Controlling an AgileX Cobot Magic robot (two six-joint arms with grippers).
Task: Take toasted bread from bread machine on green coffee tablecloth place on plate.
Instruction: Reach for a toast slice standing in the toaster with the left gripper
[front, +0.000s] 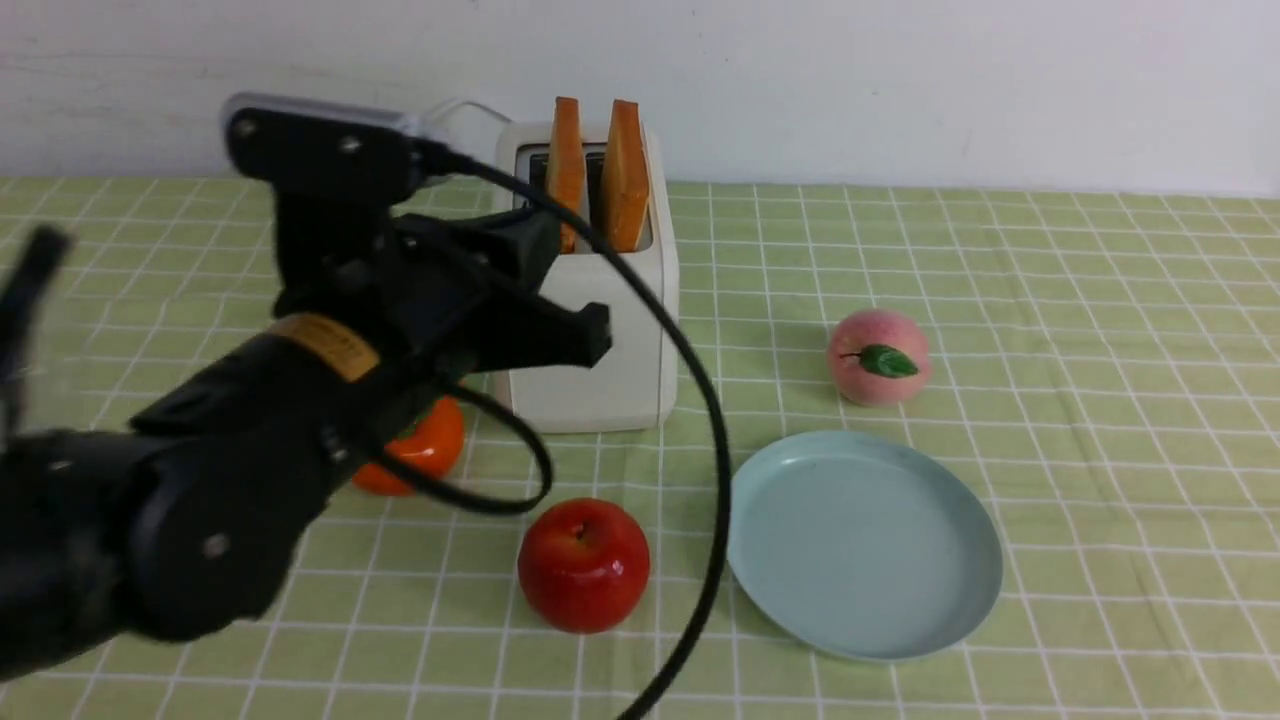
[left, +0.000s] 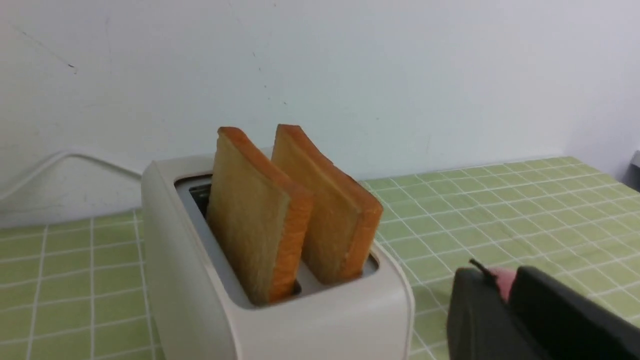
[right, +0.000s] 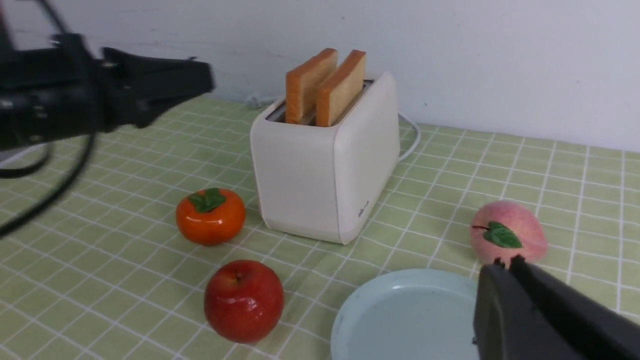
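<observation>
The left gripper (front: 580, 286), jaws parted a little and holding nothing, hung just beside the toaster (front: 610, 370), above the level of its slots; the right gripper (right: 507, 262) was clenched and empty, near the plate (front: 865, 545). The step in hand looked like the reach for the first slice. Both pieces of toast (front: 625, 175) stood upright in the slots, thick and square, orange-brown at the crust. Next the left gripper would need to move in toward the toast, spread wider than a slice and pinch its exposed top. The plate, smooth pale-blue plastic, lay bare on the checked green cloth (front: 1100, 300)
</observation>
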